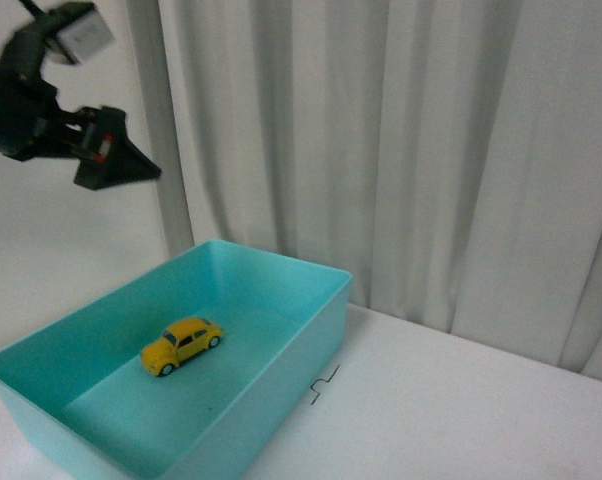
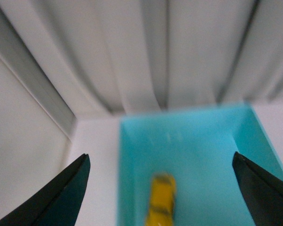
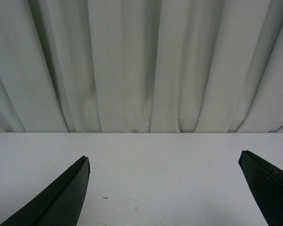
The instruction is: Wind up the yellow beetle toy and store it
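The yellow beetle toy (image 1: 181, 345) stands on its wheels on the floor of a turquoise bin (image 1: 301, 330), near the bin's middle. It shows blurred in the left wrist view (image 2: 161, 200), below and between the open fingers. My left gripper (image 1: 131, 165) is open and empty, held high above the bin's far left side, well clear of the toy. In the left wrist view my left gripper (image 2: 160, 165) has its jaws wide apart. My right gripper (image 3: 164, 162) is open and empty over bare white table; it is out of the front view.
The white table (image 1: 461, 400) runs right of the bin, with a small black mark (image 1: 324, 385) next to the bin's wall. A white pleated curtain (image 1: 401, 150) hangs close behind the table. A pale wall (image 1: 71, 230) is at the left.
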